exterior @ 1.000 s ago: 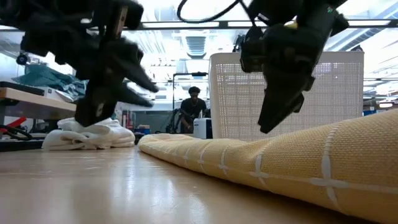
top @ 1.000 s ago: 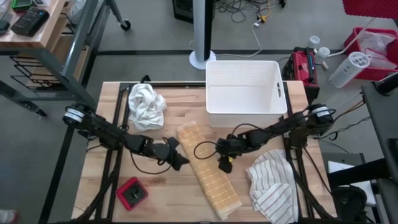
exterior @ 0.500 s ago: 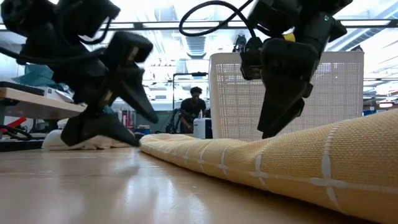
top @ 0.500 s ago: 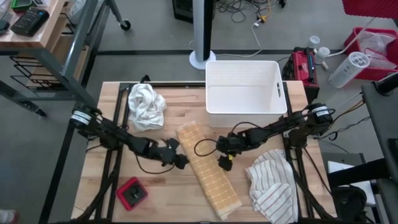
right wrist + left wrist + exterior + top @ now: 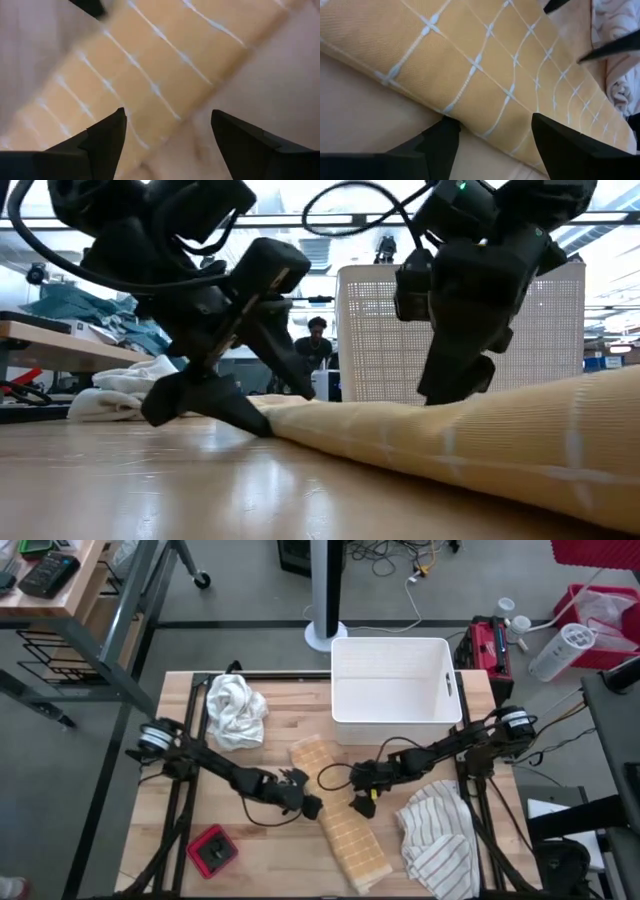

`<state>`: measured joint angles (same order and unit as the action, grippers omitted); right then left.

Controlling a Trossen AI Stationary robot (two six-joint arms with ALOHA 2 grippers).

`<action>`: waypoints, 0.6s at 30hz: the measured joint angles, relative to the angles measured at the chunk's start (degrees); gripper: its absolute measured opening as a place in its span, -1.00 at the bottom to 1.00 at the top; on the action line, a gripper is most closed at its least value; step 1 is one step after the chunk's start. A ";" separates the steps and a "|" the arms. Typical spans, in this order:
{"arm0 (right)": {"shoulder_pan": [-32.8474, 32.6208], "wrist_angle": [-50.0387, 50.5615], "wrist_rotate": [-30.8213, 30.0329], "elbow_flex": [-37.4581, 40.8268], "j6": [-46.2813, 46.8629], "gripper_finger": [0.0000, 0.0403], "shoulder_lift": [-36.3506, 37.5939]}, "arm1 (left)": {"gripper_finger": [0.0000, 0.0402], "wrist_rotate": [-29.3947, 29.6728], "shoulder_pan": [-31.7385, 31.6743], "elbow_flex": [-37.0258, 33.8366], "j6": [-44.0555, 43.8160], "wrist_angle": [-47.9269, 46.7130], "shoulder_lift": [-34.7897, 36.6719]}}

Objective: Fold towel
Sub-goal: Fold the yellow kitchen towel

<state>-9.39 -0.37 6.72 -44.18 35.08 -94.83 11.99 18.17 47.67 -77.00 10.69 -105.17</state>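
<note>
Now yellow towel (image 5: 338, 823) lies between both arms' fingers (image 5: 437, 145)

Bright overhead room light; blurred right wrist view.

White bin (image 5: 394, 680) sits at the far edge of my table (image 5: 250, 860), right of centre. Crumpled white cloth (image 5: 234, 710) lies far left; striped cloth (image 5: 437, 838) near right, hanging over the edge. Red-and-black block (image 5: 212, 851) near left. Person (image 5: 311, 352) in the room behind, seen in my low view.
</note>
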 joint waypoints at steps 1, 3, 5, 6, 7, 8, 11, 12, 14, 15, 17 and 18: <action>0.02 -0.62 -0.02 0.00 0.23 0.40 0.00 | 0.17 0.02 -0.02 0.41 0.04 0.10 -0.37; 0.25 -0.78 -0.06 0.02 0.34 0.40 0.00 | 0.14 0.33 -0.07 0.92 0.58 0.30 -0.89; 0.34 -0.82 -0.13 0.07 0.78 0.40 0.00 | 0.10 1.29 0.02 1.19 1.17 0.74 -1.20; 0.35 -0.90 -0.24 0.07 1.12 0.40 -0.04 | 0.08 1.53 0.00 1.21 1.33 0.97 -1.22; 0.35 -1.41 -0.23 0.07 1.24 0.40 -0.54 | 0.06 1.71 -0.06 1.13 1.47 1.35 -1.26; 0.35 -1.86 -0.22 0.07 1.31 0.40 -1.04 | 0.04 1.92 -0.10 0.99 1.50 1.76 -1.29; 0.37 -3.23 0.05 0.03 1.56 0.38 -3.46 | -0.03 2.90 -0.09 0.59 2.22 3.07 -1.39; 0.52 -3.99 0.62 -0.06 1.60 0.37 -4.31 | -0.05 3.20 -0.11 0.53 2.28 3.34 -1.42; 0.64 -6.33 2.21 -0.10 1.32 0.36 -6.49 | -0.09 3.63 -0.11 0.49 2.65 3.44 -1.44; 0.68 -7.84 3.05 -0.15 1.19 0.35 -7.28 | -0.11 3.92 -0.11 0.49 3.08 3.51 -1.48; 0.78 -11.32 4.53 -0.11 1.07 0.33 -8.55 | -0.15 4.77 -0.09 0.48 4.22 3.60 -1.52; 0.81 -13.01 5.12 -0.09 1.09 0.32 -8.89 | -0.18 5.36 -0.09 0.44 5.08 3.73 -1.53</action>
<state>-8.58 -13.38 11.84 -44.27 36.16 -103.72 17.36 18.09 48.12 -71.92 14.42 -106.69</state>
